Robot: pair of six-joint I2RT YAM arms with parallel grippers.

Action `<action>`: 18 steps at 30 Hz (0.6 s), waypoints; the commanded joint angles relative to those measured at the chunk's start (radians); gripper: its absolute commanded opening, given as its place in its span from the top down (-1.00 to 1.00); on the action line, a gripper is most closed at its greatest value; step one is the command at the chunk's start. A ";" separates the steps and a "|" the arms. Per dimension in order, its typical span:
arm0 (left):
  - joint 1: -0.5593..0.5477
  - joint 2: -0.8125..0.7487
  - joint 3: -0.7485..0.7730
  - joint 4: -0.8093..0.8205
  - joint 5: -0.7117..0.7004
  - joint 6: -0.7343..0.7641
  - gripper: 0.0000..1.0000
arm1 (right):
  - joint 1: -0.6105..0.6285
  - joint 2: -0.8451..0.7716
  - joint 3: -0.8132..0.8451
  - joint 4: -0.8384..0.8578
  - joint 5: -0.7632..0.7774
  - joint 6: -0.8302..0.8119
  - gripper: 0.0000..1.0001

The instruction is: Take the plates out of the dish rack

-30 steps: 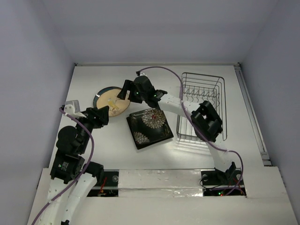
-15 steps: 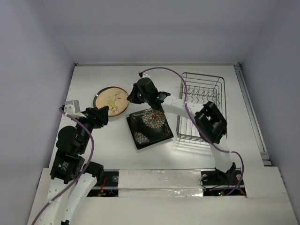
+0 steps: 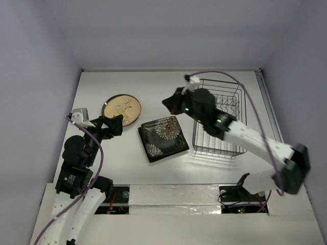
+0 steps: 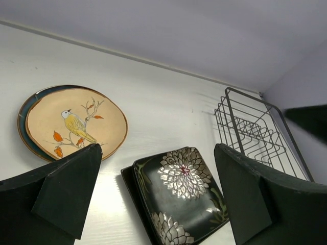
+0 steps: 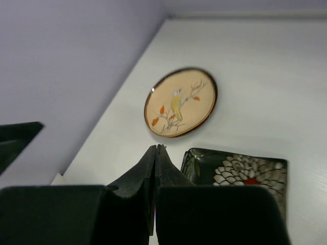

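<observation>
- tan round plate [image 3: 121, 109]: bird-on-branch motif, lies flat face up at my far left on the table [image 3: 153, 87], stacked on the teal plate.
- teal plate [image 4: 21, 130]: round, glossy; I see only its rim past the tan one's left edge.
- black square plate [image 3: 163, 137]: white flowers, flat, turned askew, mid-table, near the tan plate but apart.
- dark square plate [image 4: 131, 188]: under the flowered one, only an edge shows.
- dish rack [image 3: 212, 144]: dark grey wire basket, upright, just right of the square stack.

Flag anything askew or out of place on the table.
Nothing spilled or broken. The tan bird plate sits off-centre on a teal plate, leaving a crescent showing; the flowered square plate lies skewed to the table edges.
</observation>
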 commanded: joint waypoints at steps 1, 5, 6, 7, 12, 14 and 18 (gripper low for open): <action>0.008 0.015 0.007 0.042 0.025 0.016 -0.81 | 0.006 -0.260 -0.146 -0.014 0.154 -0.134 0.97; 0.008 0.018 0.015 0.055 0.031 0.019 -0.83 | 0.006 -0.649 -0.278 -0.146 0.329 -0.157 0.55; 0.008 0.021 0.030 0.053 0.031 0.022 -0.83 | 0.006 -0.708 -0.309 -0.181 0.367 -0.156 0.25; 0.008 0.023 0.043 0.051 0.027 0.022 -0.83 | 0.006 -0.762 -0.317 -0.199 0.462 -0.148 0.10; 0.008 0.015 0.124 0.047 -0.012 0.038 -0.85 | 0.006 -1.011 -0.334 -0.258 0.720 -0.131 -0.43; 0.008 0.011 0.135 0.058 -0.027 0.044 -0.85 | 0.006 -1.040 -0.338 -0.252 0.742 -0.131 -0.42; 0.008 -0.002 0.123 0.061 -0.075 0.022 -0.85 | 0.006 -1.050 -0.363 -0.245 0.745 -0.139 -0.41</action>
